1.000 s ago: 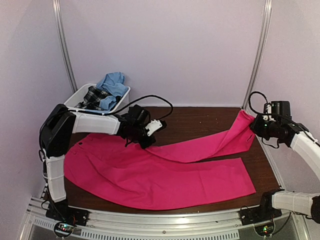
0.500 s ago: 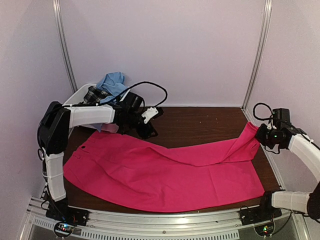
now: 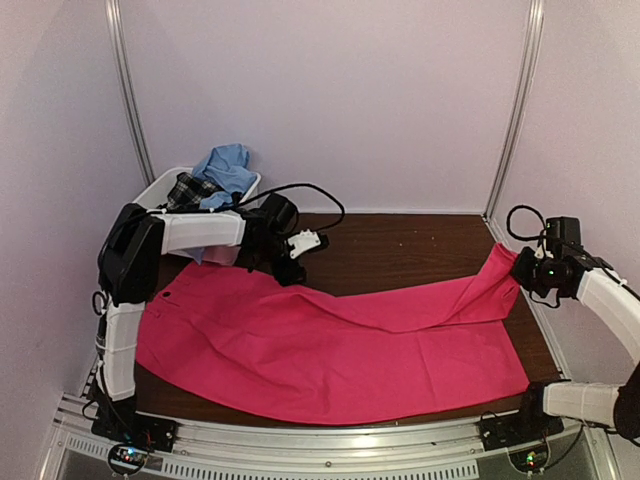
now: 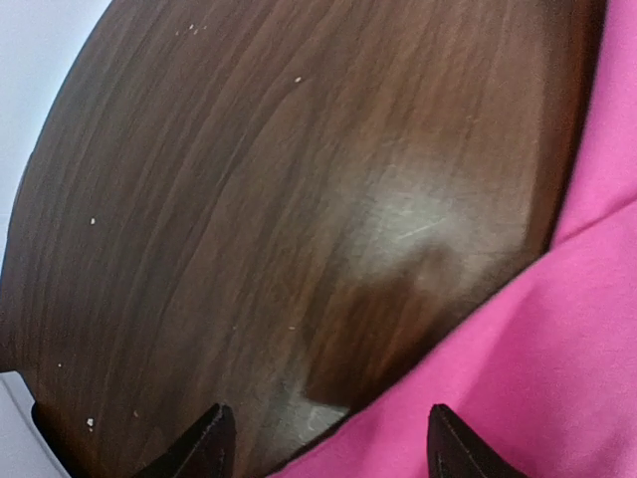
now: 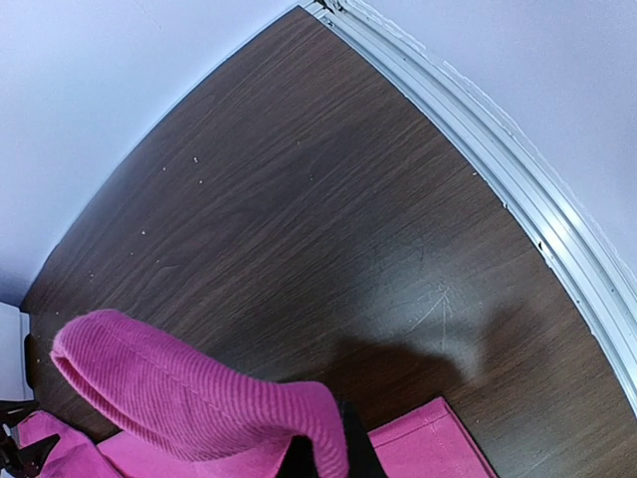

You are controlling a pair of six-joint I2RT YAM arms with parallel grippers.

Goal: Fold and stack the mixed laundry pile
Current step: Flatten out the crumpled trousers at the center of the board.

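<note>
Spreading step. Pink-red cloth [image 3: 330, 350] flat across table [image 3: 400, 245], one leg raised at right edge, clenched in right gripper [image 3: 522, 272]. Left gripper [image 3: 285, 268] fingers apart, empty, beside cloth's far edge. Next, likely: lower leg alongside other, then fold.

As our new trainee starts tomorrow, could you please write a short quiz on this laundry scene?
1. True or false: the right fingers grip one leg end of the pink trousers, lifted off the table.
2. The left fingers are: A) shut on the trousers; B) open, holding nothing; C) shut on nothing.
3. Which garments lie in the white tub?
Key: 1 true; 2 B; 3 the blue shirt and the plaid garment.
</note>
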